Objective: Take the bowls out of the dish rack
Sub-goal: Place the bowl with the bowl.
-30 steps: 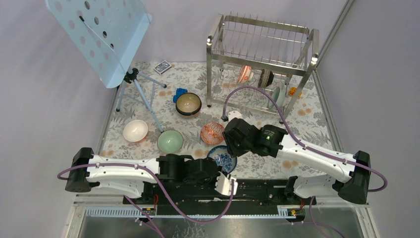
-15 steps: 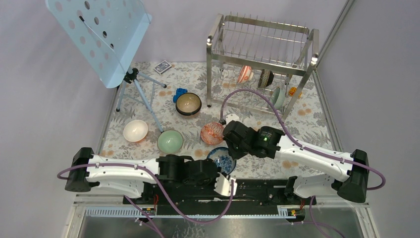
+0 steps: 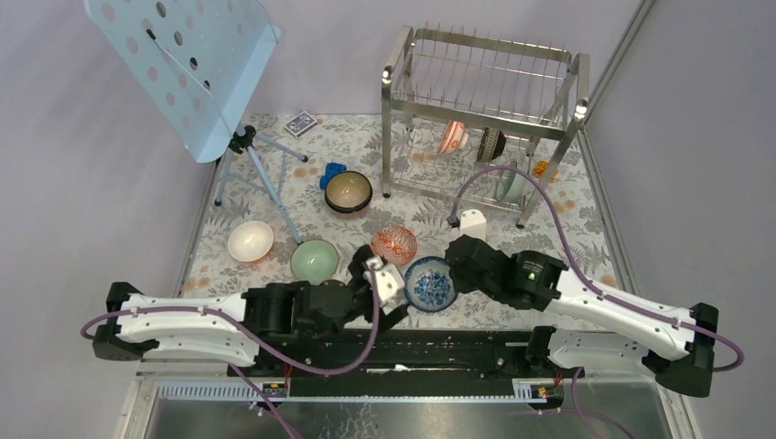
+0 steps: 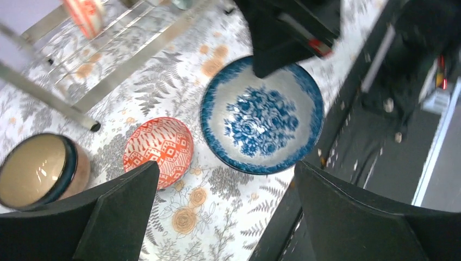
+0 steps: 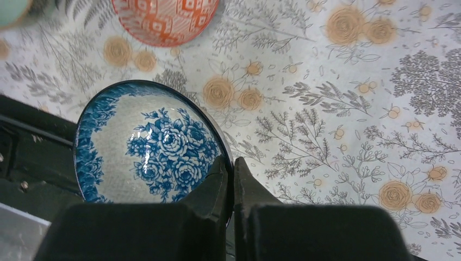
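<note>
From above, we see the shiny two-tier steel wire dish rack (image 3: 482,126) at the far side of the flowered desk (image 3: 567,229). A pinkish speckled bowl (image 3: 451,137) and others stand on edge in its lower tier. Other bowls, such as the pale green ceramic bowl (image 3: 314,261), sit open side up in the middle of the desk, we judge so that they rest stable and apart. The round blue-and-white flowered ceramic bowl (image 3: 430,284) is at the near edge, between the two hands. The right arm reaches low from its base toward the left, and the right hand (image 3: 455,273) meets the bowl's right rim. The left arm lies low along the near edge, with the left hand (image 3: 384,293) just beside the bowl.

In the left wrist view, the two black fingers (image 4: 114,212) are spread wide and hold nothing. The flowered bowl lies beyond them, beside the round orange-red patterned bowl (image 4: 157,149).

In the right wrist view, the right hand pinches the flowered bowl's thin rim, one finger inside and one outside. We judge the rim is the only part narrow enough to grip. The bowl is wholly over the desk. It is lifted off the desk.
</note>
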Available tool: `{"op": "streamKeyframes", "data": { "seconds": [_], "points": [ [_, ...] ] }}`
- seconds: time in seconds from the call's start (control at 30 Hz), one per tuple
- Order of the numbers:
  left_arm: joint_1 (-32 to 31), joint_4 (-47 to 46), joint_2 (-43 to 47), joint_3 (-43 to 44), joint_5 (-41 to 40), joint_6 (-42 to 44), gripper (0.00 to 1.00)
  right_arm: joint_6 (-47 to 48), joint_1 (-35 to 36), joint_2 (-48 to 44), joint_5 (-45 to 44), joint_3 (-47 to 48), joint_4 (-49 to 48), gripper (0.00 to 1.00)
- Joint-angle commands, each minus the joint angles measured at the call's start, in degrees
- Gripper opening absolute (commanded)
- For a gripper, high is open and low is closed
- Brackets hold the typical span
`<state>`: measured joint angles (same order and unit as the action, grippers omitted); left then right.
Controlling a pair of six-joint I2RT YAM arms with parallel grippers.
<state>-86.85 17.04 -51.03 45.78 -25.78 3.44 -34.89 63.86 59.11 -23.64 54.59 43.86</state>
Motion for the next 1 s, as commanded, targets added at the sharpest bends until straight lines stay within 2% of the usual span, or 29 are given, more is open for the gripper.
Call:
{"op": "streamKeyframes", "data": {
  "seconds": [0.0,0.1,0.2,0.23,0.3,0.37,0.47,0.63,0.7,0.87,0.97],
  "points": [
    [1.39,-4.58,0.96,1.65,-12.53,-17.39,0.99,-5.46,-0.05,-4.06,-7.68,-1.11,-3.96,0.0],
    [3.72,-3.65,-1.1,3.48,-12.71,-28.52,0.99,-7.53,-0.12,-4.25,-9.2,-1.92,-4.68,0.0],
    [9.08,0.43,-5.37,7.44,-7.76,-42.28,0.99,-10.12,-0.07,-3.9,-11.57,-1.93,-4.58,0.0],
    [10.85,2.97,-7.13,8.87,-6.88,-49.85,0.97,-11.0,-0.13,-3.84,-12.32,-2.01,-4.8,0.0],
    [13.95,7.79,-11.0,11.22,-5.26,-59.78,0.85,-12.84,-0.11,-3.99,-13.33,-2.46,-5.71,0.0],
    [16.48,9.56,-13.29,12.05,-2.54,-65.55,0.78,-14.26,-0.13,-4.1,-13.7,-3.0,-6.7,0.0],
    [17.78,9.43,-14.67,11.28,-0.66,-69.86,0.75,-16.2,-0.09,-3.52,-13.72,-3.4,-7.41,0.0],
    [18.66,10.14,-14.61,9.46,-0.01,-72.27,0.73,-18.11,-0.13,-3.15,-12.9,-4.47,-8.28,0.0],
    [18.92,10.0,-14.41,8.82,0.14,-72.43,0.69,-18.36,-0.13,-3.53,-12.49,-5.18,-9.39,0.0],
    [19.41,8.95,-15.03,7.65,1.09,-72.13,0.49,-18.7,-0.14,-3.48,-11.8,-5.22,-10.63,0.0],
    [19.82,8.94,-15.93,7.24,1.66,-72.51,0.45,-18.89,-0.13,-3.39,-11.73,-5.11,-11.04,0.0]
  ]
}}
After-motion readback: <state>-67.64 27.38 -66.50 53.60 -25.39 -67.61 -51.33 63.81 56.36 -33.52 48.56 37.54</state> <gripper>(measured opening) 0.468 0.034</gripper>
